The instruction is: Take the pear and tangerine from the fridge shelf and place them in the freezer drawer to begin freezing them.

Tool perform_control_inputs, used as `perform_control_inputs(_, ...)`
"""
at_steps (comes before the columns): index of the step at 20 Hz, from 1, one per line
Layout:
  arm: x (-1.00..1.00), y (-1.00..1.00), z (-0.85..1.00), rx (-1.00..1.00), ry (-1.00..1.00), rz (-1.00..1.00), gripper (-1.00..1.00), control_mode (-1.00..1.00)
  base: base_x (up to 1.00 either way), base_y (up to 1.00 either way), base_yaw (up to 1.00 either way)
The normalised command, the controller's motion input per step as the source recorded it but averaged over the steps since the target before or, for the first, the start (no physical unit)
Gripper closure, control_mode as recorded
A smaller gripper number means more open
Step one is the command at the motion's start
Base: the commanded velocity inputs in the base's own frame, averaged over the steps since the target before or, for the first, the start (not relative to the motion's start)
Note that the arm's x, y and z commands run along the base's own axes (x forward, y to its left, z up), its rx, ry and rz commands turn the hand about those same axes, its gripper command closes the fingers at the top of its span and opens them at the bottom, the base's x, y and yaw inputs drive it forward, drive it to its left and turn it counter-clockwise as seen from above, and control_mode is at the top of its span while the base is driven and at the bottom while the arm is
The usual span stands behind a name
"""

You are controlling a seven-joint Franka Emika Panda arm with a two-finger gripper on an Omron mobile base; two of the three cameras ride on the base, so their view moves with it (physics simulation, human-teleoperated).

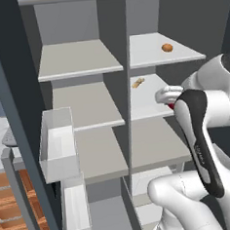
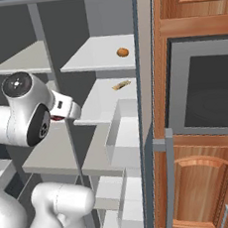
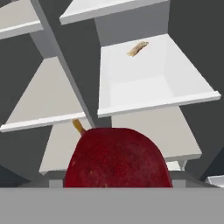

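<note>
The pear (image 3: 116, 157), glossy dark red with a short stem, sits huge at the bottom of the hand view, right at my gripper. A sliver of the pear (image 1: 171, 105) peeks out under my gripper (image 1: 168, 102), in front of the right-hand middle shelf. The gripper is shut on it; its fingertips are hidden. From the right, the pear (image 2: 56, 119) shows at my gripper. The tangerine (image 1: 167, 48), small and orange, rests on the upper right fridge shelf (image 1: 149, 58), above and behind my hand; it also shows as the tangerine (image 2: 122, 52). The freezer drawer is out of view.
A flat tan scrap (image 1: 138, 83) lies on the middle right shelf. Translucent door bins (image 1: 58, 141) hang on the open left door, and another bin (image 2: 122, 130) on the right door. Wooden cabinets and a dark oven front (image 2: 208, 91) stand to the right.
</note>
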Motion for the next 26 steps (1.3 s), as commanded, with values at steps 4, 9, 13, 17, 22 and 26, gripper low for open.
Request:
perform_control_inputs(4,0.0,0.0,0.0,0.0,0.0,0.0,1.0,1.0,-1.0,0.0,0.0)
perform_control_inputs(9,0.0,0.0,0.0,0.0,0.0,0.0,1.0,1.0,-0.98,0.08,0.0)
perform_control_inputs(13,0.0,0.0,0.0,0.0,0.0,0.0,1.0,1.0,-0.68,0.3,0.0)
perform_control_inputs(17,0.0,0.0,0.0,0.0,0.0,0.0,1.0,1.0,-0.21,0.47,0.0)
perform_control_inputs(22,0.0,0.0,0.0,0.0,0.0,0.0,1.0,1.0,0.0,0.54,0.0)
perform_control_inputs(26,0.0,0.0,0.0,0.0,0.0,0.0,1.0,1.0,0.0,0.24,0.0)
